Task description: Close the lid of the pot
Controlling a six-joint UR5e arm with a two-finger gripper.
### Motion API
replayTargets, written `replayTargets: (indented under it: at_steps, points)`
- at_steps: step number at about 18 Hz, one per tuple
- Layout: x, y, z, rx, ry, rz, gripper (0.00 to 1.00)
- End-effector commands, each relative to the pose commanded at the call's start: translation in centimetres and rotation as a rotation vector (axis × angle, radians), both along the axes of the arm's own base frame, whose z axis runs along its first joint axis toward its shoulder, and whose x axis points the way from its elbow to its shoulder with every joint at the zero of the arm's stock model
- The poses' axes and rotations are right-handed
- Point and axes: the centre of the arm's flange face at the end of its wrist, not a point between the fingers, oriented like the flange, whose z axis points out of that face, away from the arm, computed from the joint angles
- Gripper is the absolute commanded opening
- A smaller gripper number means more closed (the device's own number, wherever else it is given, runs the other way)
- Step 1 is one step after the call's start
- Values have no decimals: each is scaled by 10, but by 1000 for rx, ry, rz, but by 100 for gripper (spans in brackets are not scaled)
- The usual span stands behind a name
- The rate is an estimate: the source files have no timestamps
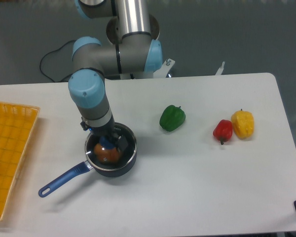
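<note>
- My hand (107, 141) — above the pot (111, 155), at the blue knob of the pot lid (119, 148); grip state: cannot tell.
- Pot lid — sits on the pot, left of centre on the worktop (187, 187).

Bright, even light; soft shadows

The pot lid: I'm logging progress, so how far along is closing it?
The pot lid looks seated on the pot, an orange-brown item visible through it. The gripper is at the blue knob; its grip isn't discernible. Left: clearing the arm away.
</note>
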Motion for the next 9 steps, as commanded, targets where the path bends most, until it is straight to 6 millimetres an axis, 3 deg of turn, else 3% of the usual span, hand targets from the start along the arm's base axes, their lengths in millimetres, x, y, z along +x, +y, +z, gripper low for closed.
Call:
replayTargets:
  at_steps: [3, 6, 9]
  points:
    - [-43, -42, 28, 1, 6, 25, 100]
    - [-91, -91, 38, -48, -7, -51, 100]
    - [-155, -149, 51, -51, 8, -76, 100]
